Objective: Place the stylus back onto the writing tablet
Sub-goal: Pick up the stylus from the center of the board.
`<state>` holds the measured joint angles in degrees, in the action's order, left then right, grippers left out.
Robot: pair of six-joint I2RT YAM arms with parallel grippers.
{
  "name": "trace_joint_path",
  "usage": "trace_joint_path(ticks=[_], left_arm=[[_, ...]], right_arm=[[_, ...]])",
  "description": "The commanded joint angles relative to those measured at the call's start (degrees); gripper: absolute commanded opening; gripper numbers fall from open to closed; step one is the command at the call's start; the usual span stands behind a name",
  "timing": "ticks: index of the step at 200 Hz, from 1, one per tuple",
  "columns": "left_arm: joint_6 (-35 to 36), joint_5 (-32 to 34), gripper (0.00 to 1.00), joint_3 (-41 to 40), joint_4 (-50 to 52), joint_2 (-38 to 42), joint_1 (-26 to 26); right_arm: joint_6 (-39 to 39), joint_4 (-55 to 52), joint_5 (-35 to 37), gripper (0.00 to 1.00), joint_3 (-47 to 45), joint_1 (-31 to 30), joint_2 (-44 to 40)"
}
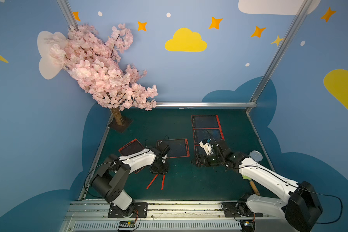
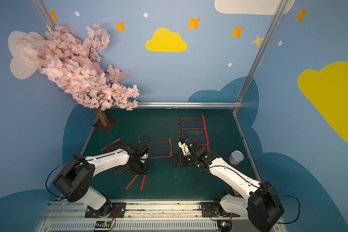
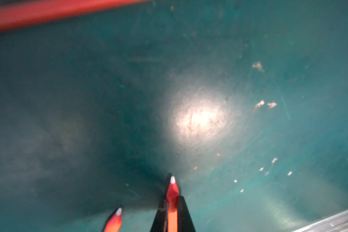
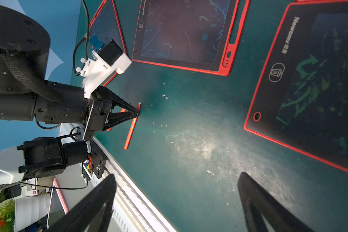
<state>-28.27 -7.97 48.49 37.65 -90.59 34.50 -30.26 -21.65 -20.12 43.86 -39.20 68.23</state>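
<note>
L gripper (image 3: 172, 202) clamps red stylus (image 3: 172, 189) nr its tip, 2nd stylus (image 3: 114, 221) beside; R gripper (image 4: 177, 204) jaws wide apart, empty, nr tablet (image 4: 319, 80).

In the left wrist view we see only the front of the stylus (image 3: 172, 197) pinched in the left jaws; its shaft runs off the picture's edge, as does the second stylus (image 3: 114, 221) beside it. A red band (image 3: 48, 14) across one corner is too blurred for us to name. In both top views the left arm (image 1: 137, 158) covers part of a writing tablet (image 1: 131, 147), and the right arm (image 1: 225, 154) hides most of the nearest tablet (image 1: 197, 149) in the row. The right jaws run off the right wrist view's edge.
</note>
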Motion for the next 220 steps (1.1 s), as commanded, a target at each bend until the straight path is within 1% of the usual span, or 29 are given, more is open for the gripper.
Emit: trace_joint_path(ticks=[1,25,133,154,173,184,197,220], left_arm=[[0.59,1.29,0.06,0.01,0.22,-1.49,0.04],[0.41,1.18,0.03,0.20,0.49,-1.33,0.02],[-0.48,1.28,0.03,0.36,0.58,-1.60,0.26],[-0.82,1.84,0.06,0.29,0.76,-1.96,0.39],[-1.05,2.07,0.07,0.28,0.86,-1.96,0.39],[-1.17,1.99,0.06,0.29,0.79,-1.96,0.39],[-1.16,1.90,0.03,0.37,0.85,-2.03,0.46],[-1.35,2.06,0.03,0.40,0.88,-1.90,0.46]], right_arm=[[-0.50,-0.02,0.43,0.93,-0.65,-0.35,-0.03],[-0.36,-0.28,0.52,0.93,-0.52,-0.36,0.14],[-0.55,-0.50,0.78,0.93,-0.37,-0.35,0.24],[-0.50,-0.58,0.78,0.93,-0.38,-0.36,0.27],[-0.37,-0.76,0.78,0.93,-0.26,-0.35,0.32],[-0.32,-0.76,0.78,0.93,-0.17,-0.35,0.46],[-0.30,-0.84,0.78,0.93,-0.08,-0.35,0.54],[-0.22,-0.92,0.78,0.93,0.05,-0.35,0.68]])
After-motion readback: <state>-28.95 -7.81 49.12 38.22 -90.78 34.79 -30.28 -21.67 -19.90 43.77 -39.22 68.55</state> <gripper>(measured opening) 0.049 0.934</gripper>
